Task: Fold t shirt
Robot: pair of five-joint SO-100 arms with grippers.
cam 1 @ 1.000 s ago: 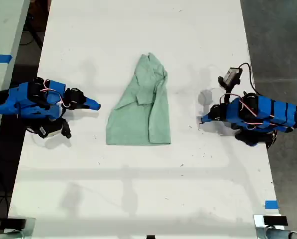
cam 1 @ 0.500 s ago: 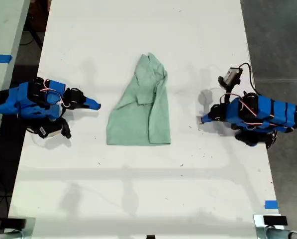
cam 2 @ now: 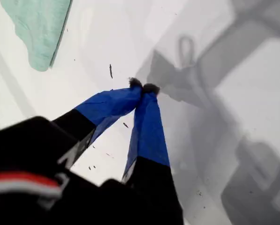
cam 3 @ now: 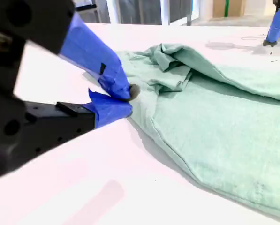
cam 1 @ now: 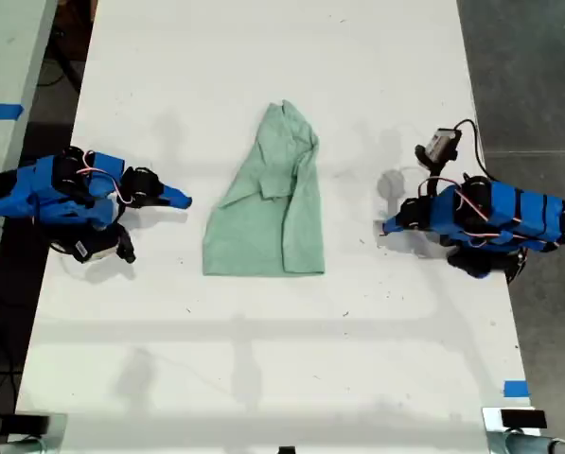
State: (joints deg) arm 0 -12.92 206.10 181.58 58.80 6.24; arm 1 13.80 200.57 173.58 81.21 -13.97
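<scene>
The t shirt point(cam 1: 268, 222) lies flat on the white tabletop point(cam 1: 263, 359), close to the middle of the exterior view. Its long axis runs from 12 to 6 o'clock in that view, leaning slightly. The narrow, pointed end is toward 12 o'clock and the straight hem is toward 6 o'clock. A lengthwise fold ridge runs down the cloth, and a bunched flap sits across the upper half. The fabric is pale mint green and wrinkled.

The first tool point(cam 1: 388, 227) rests toward 3 o'clock of the shirt in the exterior view, its tip aimed toward 9 o'clock at the cloth but well apart from it. In the first wrist view the first tool point(cam 2: 143, 86) has both blue fingers pressed together at the tips, clenched on nothing. Only a corner of the shirt point(cam 2: 36, 28) shows beyond it.

The second tool point(cam 1: 181, 200) sits toward 9 o'clock of the shirt in the exterior view, pointing toward 3 o'clock. Its tip is near the cloth's edge without touching it. In the second wrist view the second tool point(cam 3: 128, 101) has its blue tips drawn together, with no fabric between them. The shirt point(cam 3: 215, 126) spreads just beyond, its crumpled folds nearest the tips.

A small grey module point(cam 1: 440, 145) on a cable lies toward 12 o'clock of the first arm. A strip of blue tape point(cam 1: 516, 388) marks the tabletop's edge toward 5 o'clock of the exterior view.
</scene>
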